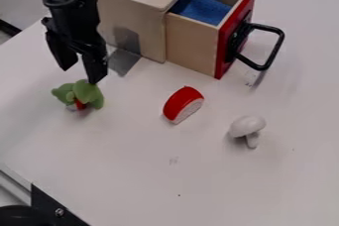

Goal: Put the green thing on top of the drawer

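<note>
The black gripper [82, 72] hangs at the upper left with its two fingers spread apart and nothing between them. Just below it, the green thing [86, 92], which has a small red part, lies on the white table; the tip of the right-hand finger overlaps its top edge, and whether they touch I cannot tell. The wooden drawer box [132, 22] stands at the top, right of the gripper, and its red-fronted drawer [233, 36] is pulled out toward the right with a blue cloth-like piece [202, 8] inside.
A red and white piece [182, 104] lies on the table [165, 180] near the middle. To its right is a white mushroom [248, 126]. The drawer's black handle [276, 47] sticks out to the right. A black bracket [53, 207] sits at the lower left corner.
</note>
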Robot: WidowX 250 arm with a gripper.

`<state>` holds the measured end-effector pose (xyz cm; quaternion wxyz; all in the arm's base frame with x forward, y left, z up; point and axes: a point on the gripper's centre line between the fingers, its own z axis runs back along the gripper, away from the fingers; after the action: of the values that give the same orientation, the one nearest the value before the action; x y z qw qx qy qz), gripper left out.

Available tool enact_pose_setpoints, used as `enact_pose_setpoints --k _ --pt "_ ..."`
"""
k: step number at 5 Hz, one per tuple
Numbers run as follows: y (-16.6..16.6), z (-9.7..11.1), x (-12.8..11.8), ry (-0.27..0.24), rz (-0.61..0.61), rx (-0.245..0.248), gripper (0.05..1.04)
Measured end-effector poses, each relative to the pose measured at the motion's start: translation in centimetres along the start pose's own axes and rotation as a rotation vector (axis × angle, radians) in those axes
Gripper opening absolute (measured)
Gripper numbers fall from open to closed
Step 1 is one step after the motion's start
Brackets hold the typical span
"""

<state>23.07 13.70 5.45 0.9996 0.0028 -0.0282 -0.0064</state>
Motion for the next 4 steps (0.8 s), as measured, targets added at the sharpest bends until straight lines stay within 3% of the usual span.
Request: enact_pose_setpoints --k 1,4 --pt "0.1 -0.8 -0.1 0.023 0.026 -0.017 0.997" --pt "0.7 -2.5 0.1 0.093 0.109 0.007 0.997"
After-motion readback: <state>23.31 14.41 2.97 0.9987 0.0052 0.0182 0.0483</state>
